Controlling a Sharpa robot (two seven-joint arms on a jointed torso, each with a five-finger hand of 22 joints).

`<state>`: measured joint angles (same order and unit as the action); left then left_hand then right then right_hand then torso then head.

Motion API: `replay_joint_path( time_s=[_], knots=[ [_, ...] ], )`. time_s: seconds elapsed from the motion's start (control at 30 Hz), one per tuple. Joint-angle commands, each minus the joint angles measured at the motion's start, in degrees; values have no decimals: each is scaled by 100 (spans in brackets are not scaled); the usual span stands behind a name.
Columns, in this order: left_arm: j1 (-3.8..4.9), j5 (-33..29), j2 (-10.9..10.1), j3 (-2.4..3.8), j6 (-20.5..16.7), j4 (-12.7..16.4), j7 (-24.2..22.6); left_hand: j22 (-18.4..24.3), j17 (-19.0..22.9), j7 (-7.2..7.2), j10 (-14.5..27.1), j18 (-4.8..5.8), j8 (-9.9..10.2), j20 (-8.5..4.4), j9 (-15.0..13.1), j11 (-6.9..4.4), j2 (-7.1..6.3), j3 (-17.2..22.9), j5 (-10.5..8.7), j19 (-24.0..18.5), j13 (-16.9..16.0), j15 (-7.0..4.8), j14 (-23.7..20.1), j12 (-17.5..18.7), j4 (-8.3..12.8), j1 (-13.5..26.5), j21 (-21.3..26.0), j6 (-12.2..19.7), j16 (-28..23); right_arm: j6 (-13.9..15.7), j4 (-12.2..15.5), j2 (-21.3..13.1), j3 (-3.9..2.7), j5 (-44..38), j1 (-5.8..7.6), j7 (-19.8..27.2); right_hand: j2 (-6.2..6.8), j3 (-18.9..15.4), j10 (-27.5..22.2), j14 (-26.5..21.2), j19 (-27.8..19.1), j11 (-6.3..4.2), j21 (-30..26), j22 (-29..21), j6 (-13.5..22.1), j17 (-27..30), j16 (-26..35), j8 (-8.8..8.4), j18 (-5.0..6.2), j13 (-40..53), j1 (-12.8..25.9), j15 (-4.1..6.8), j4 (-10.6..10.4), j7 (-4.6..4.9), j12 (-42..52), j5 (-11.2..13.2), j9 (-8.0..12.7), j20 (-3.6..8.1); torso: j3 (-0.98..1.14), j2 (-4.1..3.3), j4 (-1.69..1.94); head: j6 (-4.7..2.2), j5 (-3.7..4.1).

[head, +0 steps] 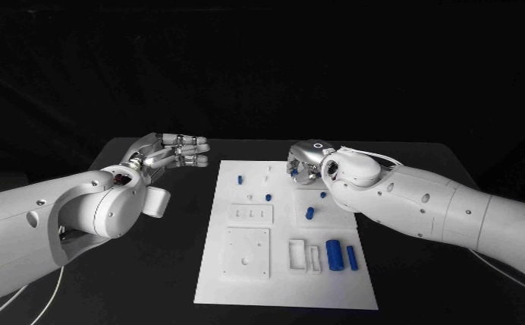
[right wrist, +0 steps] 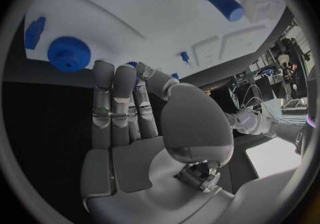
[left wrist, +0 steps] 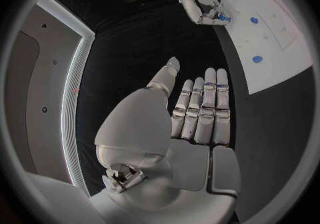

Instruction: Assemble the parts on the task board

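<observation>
Head view, task board (head: pixel 287 279) bearing blue parts (head: pixel 334 254), left hand (head: pixel 175 152) fingers apart, right hand (head: pixel 305 164) grip unclear

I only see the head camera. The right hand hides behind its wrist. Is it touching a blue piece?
Observer: Left wrist view: the right hand curls over the task board, a small blue part at its fingertips; gripped or not, I cannot tell.
Operator: Is the left hand holding something?
Observer: No, the left hand shows a bare palm in its wrist view.
Operator: Anything hidden by the right arm?
Observer: A round blue part with a toothed rim, on the board.
</observation>
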<state>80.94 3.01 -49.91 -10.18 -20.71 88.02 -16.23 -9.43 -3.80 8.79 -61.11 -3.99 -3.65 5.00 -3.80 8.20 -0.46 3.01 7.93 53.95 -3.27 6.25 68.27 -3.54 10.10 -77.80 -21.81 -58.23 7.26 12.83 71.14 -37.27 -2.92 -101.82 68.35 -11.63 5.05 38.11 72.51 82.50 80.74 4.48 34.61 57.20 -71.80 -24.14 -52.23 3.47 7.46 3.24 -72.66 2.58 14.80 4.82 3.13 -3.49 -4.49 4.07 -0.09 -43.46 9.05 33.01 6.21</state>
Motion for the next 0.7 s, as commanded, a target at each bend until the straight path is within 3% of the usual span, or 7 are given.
replay_joint_path(
  time_s=[0.03, 0.2, 0.33, 0.7],
  knots=[
    [7, -5, 16, 6, 89, 18, -57, 15, -1, -4, 51, -8, 7, 7, -4, 8, 23, -24, -16, -2, -8, -18, -31, 9, -14, -7, -29, 31, -20, 73, 259, -8, -9, -118, -2, -213, -12, 2, 282, 14, 27, -228, -139, 110, -41, -3, 6, 20, -21, 21, -25, 40, 11, 5, 18, 26, 10, 21, -5, -6, -18, -12, -11],
    [7, -5, 21, 5, 93, 33, -57, 15, -1, -4, 51, -8, 7, 7, -4, 8, 23, -24, -16, -2, -8, -18, -31, 9, -14, -7, -29, 31, -20, 125, 508, 21, -14, -170, -2, -328, -13, 14, 279, 19, 71, -227, -259, 265, -41, 0, 10, 20, -31, 21, -24, 38, 14, 5, 19, 25, 11, 19, -13, -11, 0, -28, -16],
    [7, -6, 26, 4, 92, 37, -58, 15, -1, -4, 51, -8, 7, 7, -4, 8, 23, -24, -16, -2, -8, -18, -31, 9, -14, -7, -29, 31, -20, 260, 532, 111, -16, -230, -2, -444, -8, 29, 276, 20, 92, -226, -331, 339, -41, 2, 11, 18, -34, 22, -23, 37, 11, 6, 20, 25, 10, 18, -14, -16, -4, -50, -29],
    [7, -6, 52, 4, 91, 55, -62, 23, -1, -5, 66, -8, 7, 7, -4, 11, 24, -24, -16, -4, -8, -18, -31, 10, -10, -8, -38, 29, -21, 526, 130, 510, -17, -425, -2, -663, 1, 40, 282, 22, 133, -228, -405, 456, -49, 1, 7, 20, -45, 20, -29, 41, 17, 3, 19, 32, 10, 23, -18, -37, 16, -104, -53]
  ],
)
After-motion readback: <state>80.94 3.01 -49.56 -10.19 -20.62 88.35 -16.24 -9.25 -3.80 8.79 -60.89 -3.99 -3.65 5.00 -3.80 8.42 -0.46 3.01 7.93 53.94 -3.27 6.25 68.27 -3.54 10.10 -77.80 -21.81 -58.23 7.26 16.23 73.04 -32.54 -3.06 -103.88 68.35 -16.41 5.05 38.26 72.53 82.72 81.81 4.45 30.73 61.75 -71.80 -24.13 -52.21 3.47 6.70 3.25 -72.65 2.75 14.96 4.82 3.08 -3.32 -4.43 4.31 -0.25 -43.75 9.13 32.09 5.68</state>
